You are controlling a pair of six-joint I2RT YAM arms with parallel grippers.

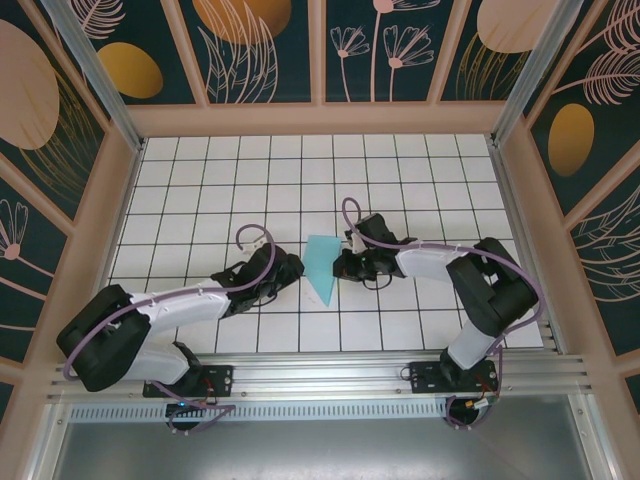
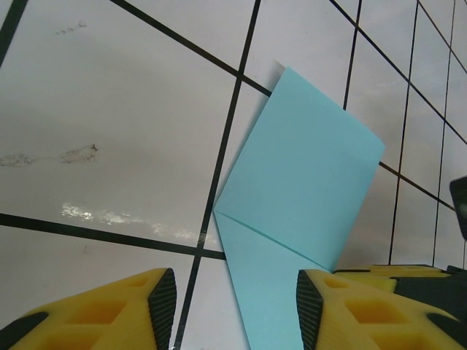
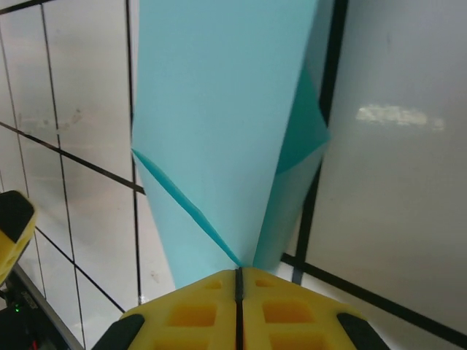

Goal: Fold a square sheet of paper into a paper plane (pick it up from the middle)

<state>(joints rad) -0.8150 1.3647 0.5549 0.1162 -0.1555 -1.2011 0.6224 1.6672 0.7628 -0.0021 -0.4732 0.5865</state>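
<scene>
You see the paper [image 1: 322, 262] plain light turquoise, the tabletop [image 1: 200, 180] white with black grid lines, the jaws yellow.

The desk [image 1: 200, 170] is white, ruled by thin black lines into a grid of square tiles. On its surface, in the left wrist view, lie faint grey scuff marks [image 2: 79, 154], with a bright streak of glare [image 2: 109, 215] just below them. Around the desk runs a pale peach frame [image 1: 320, 118]. Above that stand dark teal wall panels [image 1: 265, 50] printed with cream line-drawn flowers and orange ovals. Along the desk's near edge lies a ribbed aluminium rail [image 1: 320, 375], and a slanted aluminium post [image 1: 95, 75] rises at its far left corner.
</scene>
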